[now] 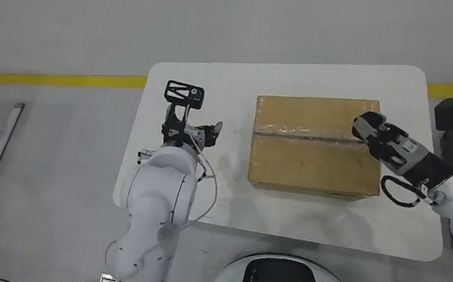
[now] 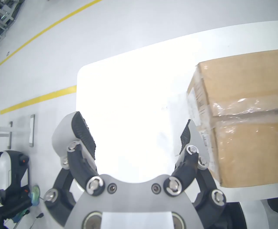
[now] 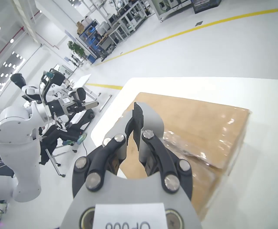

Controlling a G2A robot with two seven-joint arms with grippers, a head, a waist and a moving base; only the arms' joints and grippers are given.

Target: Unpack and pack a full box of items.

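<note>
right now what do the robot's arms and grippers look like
The left arm and right arm have white rounded shells; a thin cable loops off the left one. The left gripper and right gripper match: black ribbed pads on silver-grey fingers, black linkages with silver screws, grey base plate. The right one's plate bears a white printed label.

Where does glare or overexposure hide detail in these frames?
Left wrist view: the table is blown out to bare white between the open fingers of the left gripper, and the tape on the cardboard box glints. Right wrist view: the same tape throws speckled highlights. Top view: even light, small glints on the box's tape.
</note>
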